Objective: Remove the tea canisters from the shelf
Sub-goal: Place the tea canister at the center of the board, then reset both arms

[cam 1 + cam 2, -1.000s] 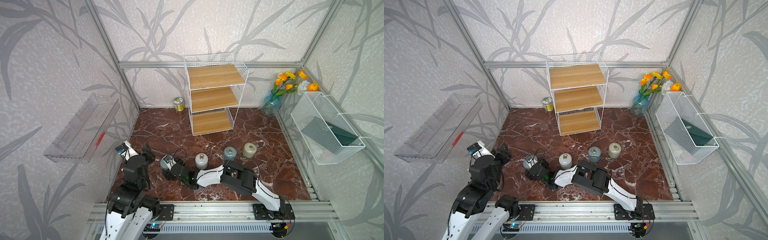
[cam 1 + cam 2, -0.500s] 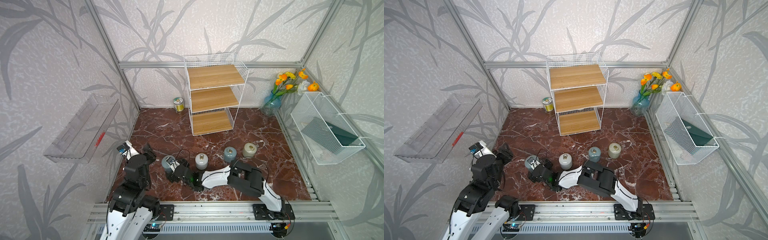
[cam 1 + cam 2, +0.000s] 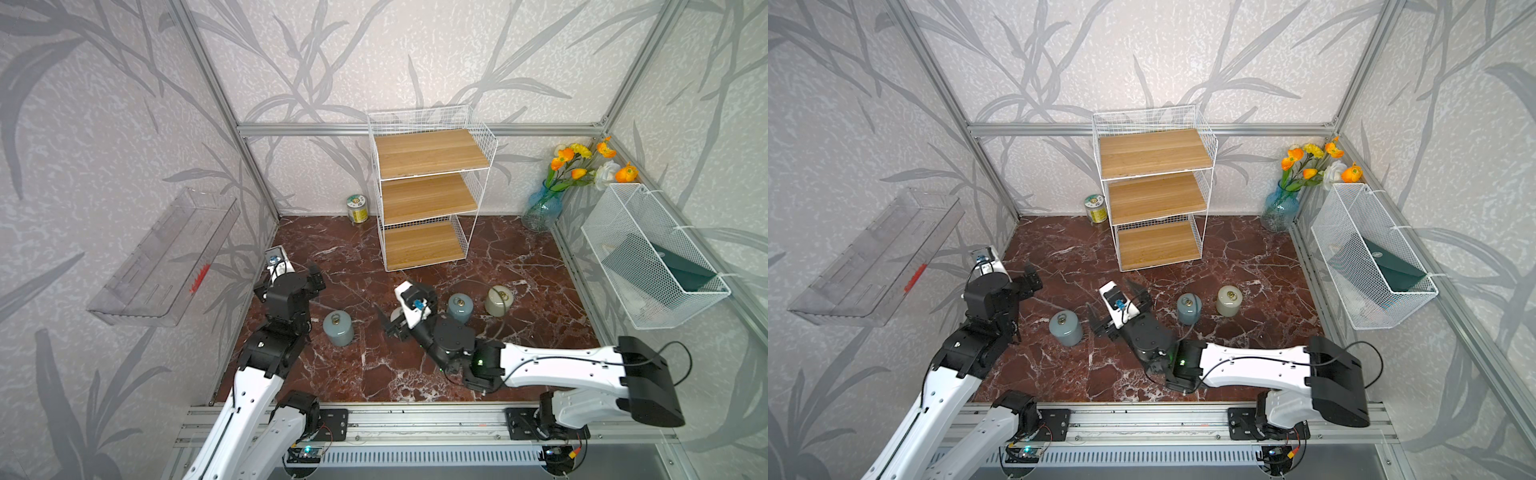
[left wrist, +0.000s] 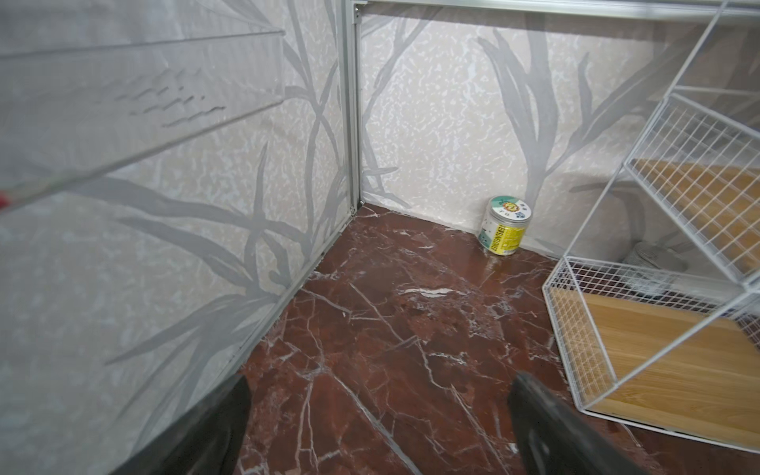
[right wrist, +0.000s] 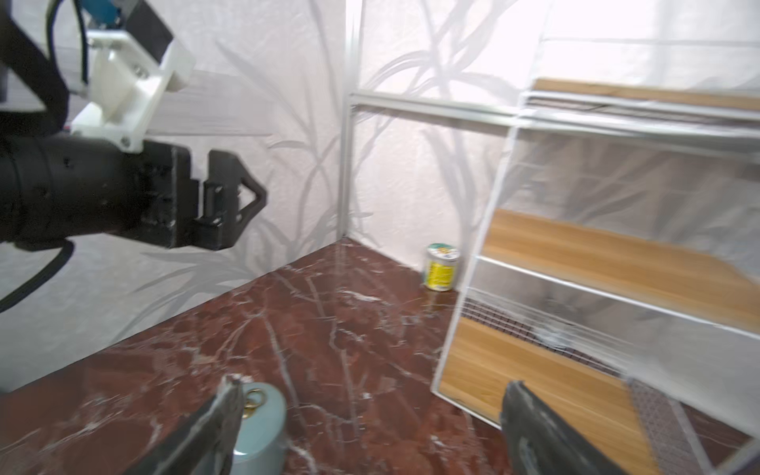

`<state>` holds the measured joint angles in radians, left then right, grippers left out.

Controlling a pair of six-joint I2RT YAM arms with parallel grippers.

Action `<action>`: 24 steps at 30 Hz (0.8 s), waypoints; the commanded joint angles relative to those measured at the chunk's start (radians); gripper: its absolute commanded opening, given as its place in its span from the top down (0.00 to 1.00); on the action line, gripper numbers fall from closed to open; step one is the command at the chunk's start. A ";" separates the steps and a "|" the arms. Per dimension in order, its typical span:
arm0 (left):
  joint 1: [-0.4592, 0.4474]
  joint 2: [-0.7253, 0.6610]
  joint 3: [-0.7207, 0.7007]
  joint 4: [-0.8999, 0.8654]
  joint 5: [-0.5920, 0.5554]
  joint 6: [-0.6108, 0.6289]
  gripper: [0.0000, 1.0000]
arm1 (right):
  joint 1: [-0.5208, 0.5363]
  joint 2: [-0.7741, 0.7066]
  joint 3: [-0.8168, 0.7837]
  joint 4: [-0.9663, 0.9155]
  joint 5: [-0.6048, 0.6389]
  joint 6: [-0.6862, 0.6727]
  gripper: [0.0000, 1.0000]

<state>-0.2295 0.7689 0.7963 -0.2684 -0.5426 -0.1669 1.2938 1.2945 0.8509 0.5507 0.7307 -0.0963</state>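
To the left, the left gripper (image 3: 289,284) hung above the floor (image 3: 353,249), jaws spread wide with nothing between them, pointing toward the back corner and touching nothing. Just to its right and nearer the front stood the left blue-grey canister (image 3: 338,328), upright, ring pull on top, its long axis vertical. It sat between the two arms, apart from both.

Next came the right gripper (image 5: 374,384), its jaws likewise spread and empty. In the right wrist view that canister showed just beside one finger (image 5: 205,427). Both top views left a gap between them, so we judged there was no contact. The right gripper lay nearer to it than the left did, with the canister off to that gripper's left.

Behind, the shelf (image 3: 430,151) showed all three boards bare. Further right stood the right blue-grey canister (image 3: 460,308), then the beige canister (image 3: 500,301), both upright on the floor, near each other but apart. Another, a white one, stood mostly hidden beneath the right gripper.

We judged the shelf cleared. What remained was to draw the right gripper away without its finger tipping the nearby canister.
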 commanded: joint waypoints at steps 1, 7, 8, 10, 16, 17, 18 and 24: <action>0.014 0.083 -0.057 0.181 0.025 0.202 0.00 | -0.089 -0.184 -0.087 -0.203 0.227 -0.031 0.03; 0.048 0.249 -0.192 0.427 0.091 0.175 0.00 | -0.402 -0.646 -0.337 -0.412 0.148 0.147 0.01; 0.048 0.283 -0.220 0.488 0.095 0.198 0.00 | -0.434 -0.714 -0.387 -0.389 0.157 0.116 0.01; 0.053 0.347 -0.232 0.518 0.063 0.204 0.00 | -0.498 -0.812 -0.474 -0.356 0.168 0.067 0.01; 0.106 0.507 -0.285 0.690 0.178 0.207 0.00 | -0.705 -0.854 -0.639 -0.320 0.091 -0.001 0.01; 0.115 0.528 -0.292 0.720 0.184 0.208 0.00 | -0.736 -0.835 -0.657 -0.313 0.096 0.008 0.01; 0.123 0.542 -0.296 0.743 0.181 0.207 0.00 | -0.758 -0.819 -0.664 -0.316 0.092 0.028 0.01; 0.171 0.616 -0.359 0.898 0.284 0.171 0.00 | -0.939 -0.625 -0.757 -0.066 -0.120 0.068 0.01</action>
<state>-0.0727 1.3560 0.4660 0.4946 -0.3302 0.0223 0.4107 0.6029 0.1108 0.3340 0.7082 -0.0555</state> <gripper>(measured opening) 0.996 0.991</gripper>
